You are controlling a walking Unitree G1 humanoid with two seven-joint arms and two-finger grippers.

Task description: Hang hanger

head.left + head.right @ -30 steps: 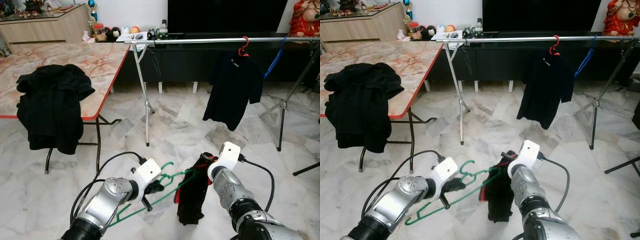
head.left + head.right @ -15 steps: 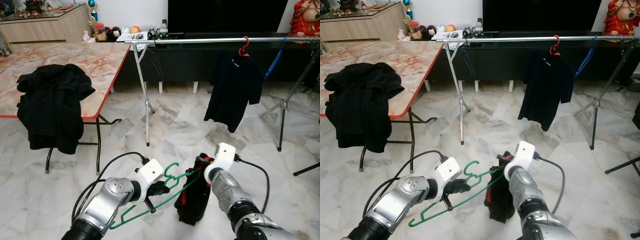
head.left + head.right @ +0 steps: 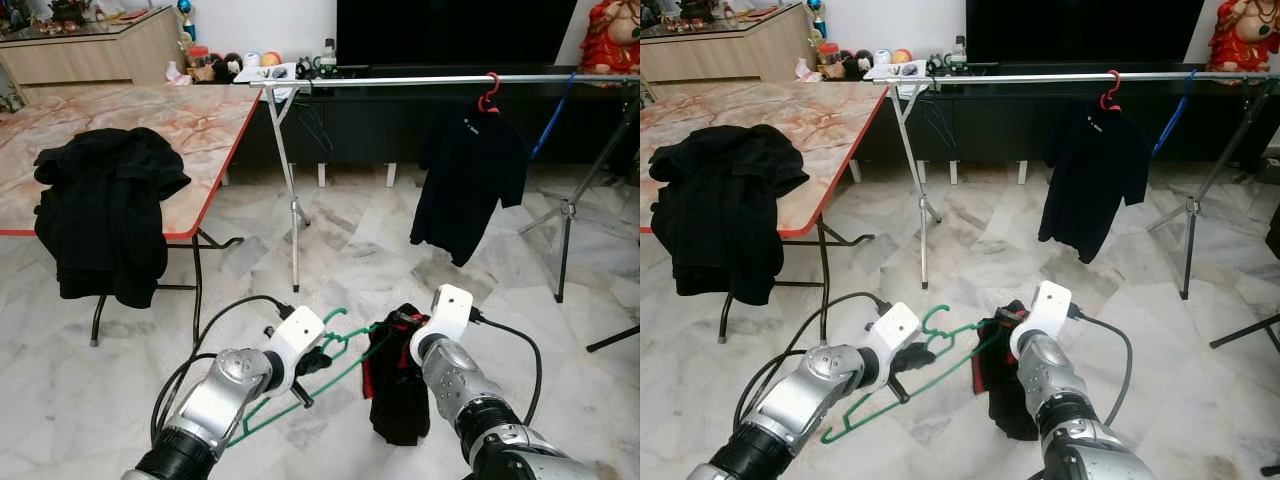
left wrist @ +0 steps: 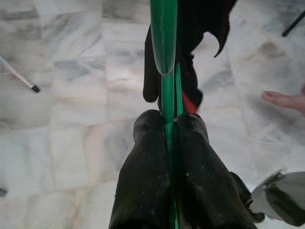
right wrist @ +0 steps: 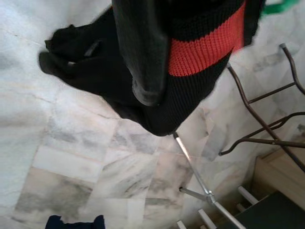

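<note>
My left gripper [image 3: 318, 362] is shut on a green wire hanger [image 3: 300, 392], well above the floor; in the left wrist view its fingertips [image 4: 152, 129] pinch the hanger's bar [image 4: 164, 38]. The hanger's far arm reaches into a black knit garment with a red band [image 3: 400, 395]. That garment dangles from my right gripper [image 3: 402, 322], which is shut on its top edge. In the right wrist view a black finger [image 5: 140, 57] lies against the garment [image 5: 200, 52]. Farther ahead, a silver clothes rail [image 3: 420, 80] runs across the room.
A black shirt on a red hanger [image 3: 470, 170] and a blue hanger [image 3: 548, 125] hang on the rail. A marble table [image 3: 200, 120] with a heap of black clothes [image 3: 105, 215] stands left. Part of a person's hand or foot [image 4: 286, 101] shows near the floor.
My left gripper has moved slightly forward and up with the hanger, tilting it steeper. The garment in my right gripper now hangs a little farther right.
</note>
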